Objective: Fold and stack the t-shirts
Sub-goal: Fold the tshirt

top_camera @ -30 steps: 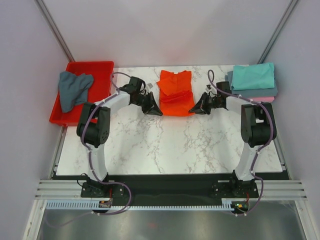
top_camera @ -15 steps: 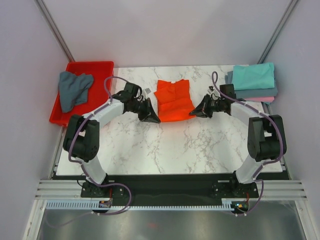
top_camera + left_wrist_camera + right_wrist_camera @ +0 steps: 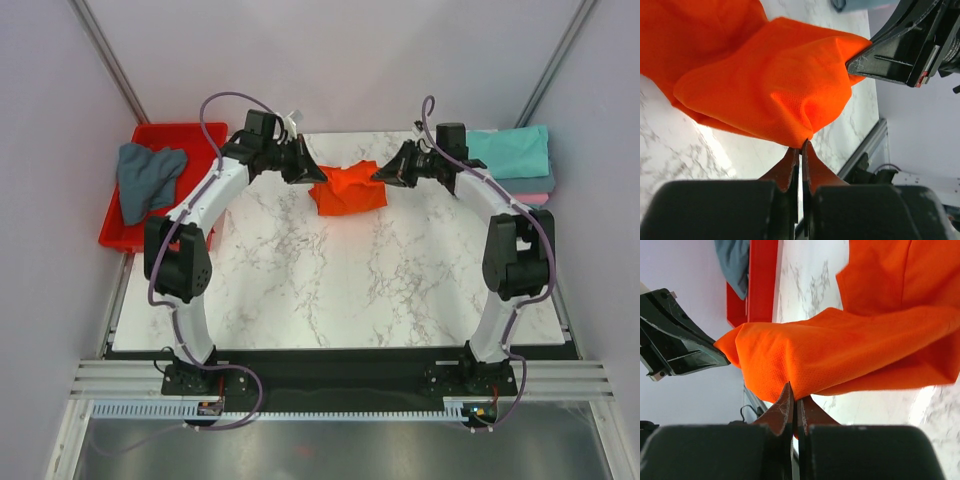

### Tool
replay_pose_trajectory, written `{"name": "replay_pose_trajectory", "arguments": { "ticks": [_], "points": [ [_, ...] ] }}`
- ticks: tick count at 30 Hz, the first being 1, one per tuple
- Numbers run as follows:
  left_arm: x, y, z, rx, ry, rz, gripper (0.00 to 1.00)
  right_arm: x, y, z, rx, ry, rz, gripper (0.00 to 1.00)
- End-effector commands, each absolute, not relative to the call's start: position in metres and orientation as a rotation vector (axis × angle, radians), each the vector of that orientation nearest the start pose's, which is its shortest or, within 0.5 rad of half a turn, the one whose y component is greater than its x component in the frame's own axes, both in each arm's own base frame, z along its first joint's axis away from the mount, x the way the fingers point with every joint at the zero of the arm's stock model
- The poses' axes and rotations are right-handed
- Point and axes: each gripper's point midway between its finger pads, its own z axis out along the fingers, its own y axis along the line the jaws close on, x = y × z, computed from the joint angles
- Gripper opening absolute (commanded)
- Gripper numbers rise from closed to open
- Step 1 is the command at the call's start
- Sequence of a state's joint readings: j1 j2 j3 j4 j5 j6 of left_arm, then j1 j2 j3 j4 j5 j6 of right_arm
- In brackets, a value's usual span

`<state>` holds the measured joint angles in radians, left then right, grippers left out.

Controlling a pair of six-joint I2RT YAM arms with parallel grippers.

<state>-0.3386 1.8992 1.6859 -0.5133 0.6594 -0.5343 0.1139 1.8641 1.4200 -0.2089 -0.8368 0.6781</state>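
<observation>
— Do we read any writing here?
— We see only a white tab (image 3: 292,118) on the left wrist, too small to read.
— How do we find the arms?
— Both reach to the far part of the table (image 3: 340,290), elbows out and forearms turned inward, so the pincers point at each other. The left pincer (image 3: 316,178) is clamped on one end of the orange shirt (image 3: 348,192), and the right pincer (image 3: 378,176) is clamped on the other end.
— Are we sure of the grip?
— In each wrist view we see the fingers pressed together with orange cloth nipped at their tips.
— Where is that shirt?
— It is at the far middle of the table. The gripped fold is raised between the pincers and the rest drapes down to the marble.
— And the others?
— A teal shirt (image 3: 510,152) tops the stack at the far right, with a pink shirt (image 3: 536,198) at the bottom. A grey shirt (image 3: 148,180) lies crumpled in the tray (image 3: 205,135) at the left.
</observation>
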Motion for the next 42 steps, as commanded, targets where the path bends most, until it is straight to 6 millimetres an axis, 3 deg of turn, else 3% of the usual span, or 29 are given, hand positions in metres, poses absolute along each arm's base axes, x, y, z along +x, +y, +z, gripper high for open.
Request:
{"name": "replay_pose_trajectory", "arguments": {
  "ticks": [1, 2, 3, 4, 6, 7, 9, 10, 12, 13, 14, 15, 20, 21, 22, 23, 24, 25, 27, 28, 30, 31, 32, 33, 36, 40, 42],
  "points": [
    [0.453, -0.271, 0.196, 0.166, 2.376, -1.092, 0.02, 0.481, 0.201, 0.194, 0.107, 2.214, 1.336, 0.0],
    [0.463, -0.271, 0.199, 0.182, 2.352, -1.071, 0.02, 0.49, 0.203, 0.18, 0.12, 2.231, 1.334, 0.0],
    [0.469, -0.27, 0.197, 0.183, 2.348, -1.059, 0.02, 0.501, 0.203, 0.185, 0.104, 2.207, 1.328, 0.0],
    [0.475, -0.27, 0.184, 0.174, 2.369, -1.049, 0.02, 0.508, 0.204, 0.172, 0.116, 2.222, 1.326, 0.0],
    [0.488, -0.269, 0.183, 0.182, 2.346, -1.026, 0.02, 0.522, 0.206, 0.172, 0.101, 2.197, 1.322, 0.0],
    [0.493, -0.27, 0.177, 0.185, 2.344, -1.014, 0.02, 0.528, 0.205, 0.157, 0.125, 2.214, 1.326, 0.0],
    [0.51, -0.268, 0.161, 0.183, 2.342, -0.958, 0.02, 0.543, 0.207, 0.158, 0.111, 2.182, 1.321, 0.0],
    [0.515, -0.268, 0.157, 0.184, 2.34, -0.938, 0.02, 0.549, 0.208, 0.143, 0.13, 2.2, 1.319, 0.0],
    [0.532, -0.266, 0.149, 0.185, 2.324, -0.887, 0.02, 0.563, 0.209, 0.149, 0.115, 2.162, 1.316, 0.0],
    [0.541, -0.265, 0.155, 0.182, 2.295, -0.865, 0.02, 0.569, 0.21, 0.139, 0.131, 2.172, 1.318, 0.0],
    [0.545, -0.265, 0.15, 0.183, 2.296, -0.855, 0.02, 0.578, 0.21, 0.15, 0.11, 2.138, 1.314, 0.0],
    [0.553, -0.267, 0.16, 0.186, 2.26, -0.845, 0.02, 0.583, 0.211, 0.143, 0.12, 2.141, 1.316, 0.0],
    [0.571, -0.266, 0.167, 0.173, 2.2, -0.815, 0.03, 0.612, 0.211, 0.161, 0.076, 2.056, 1.275, 0.0],
    [0.575, -0.265, 0.165, 0.168, 2.198, -0.798, 0.17, 0.616, 0.209, 0.159, 0.076, 2.046, 1.258, 0.07],
    [0.581, -0.263, 0.16, 0.16, 2.196, -0.773, 0.35, 0.62, 0.21, 0.151, 0.07, 2.044, 1.245, 0.23],
    [0.591, -0.255, 0.153, 0.141, 2.196, -0.687, 0.52, 0.626, 0.21, 0.154, 0.053, 2.024, 1.231, 0.5],
    [0.595, -0.252, 0.152, 0.147, 2.19, -0.643, 0.78, 0.63, 0.21, 0.154, 0.033, 2.011, 1.21, 0.57],
    [0.602, -0.243, 0.152, 0.127, 2.186, -0.564, 0.84, 0.634, 0.213, 0.151, 0.012, 1.996, 1.207, 0.61],
    [0.602, -0.239, 0.163, 0.132, 2.169, -0.524, 0.91, 0.639, 0.215, 0.177, -0.065, 1.923, 1.192, 0.69],
    [0.595, -0.24, 0.187, 0.143, 2.139, -0.527, 0.91, 0.636, 0.216, 0.198, -0.105, 1.887, 1.194, 0.7],
    [0.581, -0.249, 0.213, 0.191, 2.103, -0.536, 0.92, 0.633, 0.211, 0.224, -0.142, 1.844, 1.193, 0.73],
    [0.572, -0.253, 0.212, 0.208, 2.116, -0.546, 0.92, 0.628, 0.206, 0.243, -0.13, 1.827, 1.208, 0.73],
    [0.56, -0.257, 0.228, 0.224, 2.102, -0.554, 0.91, 0.624, 0.202, 0.239, -0.102, 1.846, 1.227, 0.73],
    [0.552, -0.258, 0.217, 0.227, 2.136, -0.544, 0.91, 0.62, 0.199, 0.245, -0.066, 1.853, 1.261, 0.73],
    [0.537, -0.258, 0.205, 0.229, 2.188, -0.535, 0.9, 0.607, 0.199, 0.218, -0.004, 1.918, 1.371, 0.71],
    [0.53, -0.25, 0.166, 0.227, 2.278, -0.485, 0.91, 0.6, 0.194, 0.157, 0.136, 2.035, 1.458, 0.68],
    [0.523, -0.244, 0.156, 0.222, 2.309, -0.462, 0.91, 0.596, 0.196, 0.145, 0.147, 2.058, 1.469, 0.68]
  ]
}}
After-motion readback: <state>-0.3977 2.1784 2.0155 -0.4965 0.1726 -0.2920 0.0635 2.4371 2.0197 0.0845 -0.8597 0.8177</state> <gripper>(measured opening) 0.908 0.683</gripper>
